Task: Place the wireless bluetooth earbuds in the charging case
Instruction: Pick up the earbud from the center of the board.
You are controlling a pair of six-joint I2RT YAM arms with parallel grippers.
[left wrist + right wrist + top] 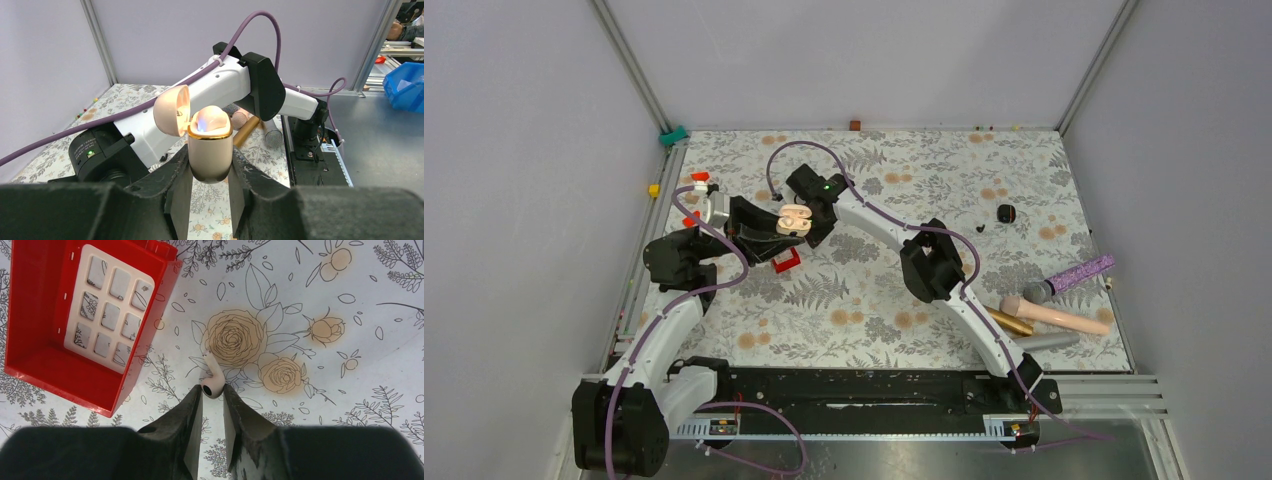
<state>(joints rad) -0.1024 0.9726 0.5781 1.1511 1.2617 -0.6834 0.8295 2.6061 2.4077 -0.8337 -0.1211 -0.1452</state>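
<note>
Beside the red box (30, 315), right gripper (212, 394) is probably pinching a pale earbud (212, 379); left gripper (210, 167) is clamping the open charging case (210, 147).

Case (210, 145) sits in left hand (209, 165), up over the worktop (924, 170) left of centre. Box (786, 262) lies on the worktop just nearside of it. Earbud (212, 380) sits between right hand (212, 392) fingertips, beside the box, not touching. Cylinders (1054, 310) are bunched by the near-right corner.

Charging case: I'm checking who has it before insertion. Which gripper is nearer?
Left. The left gripper clamps the charging case; the right gripper sits well below it, pinching an earbud.
</note>
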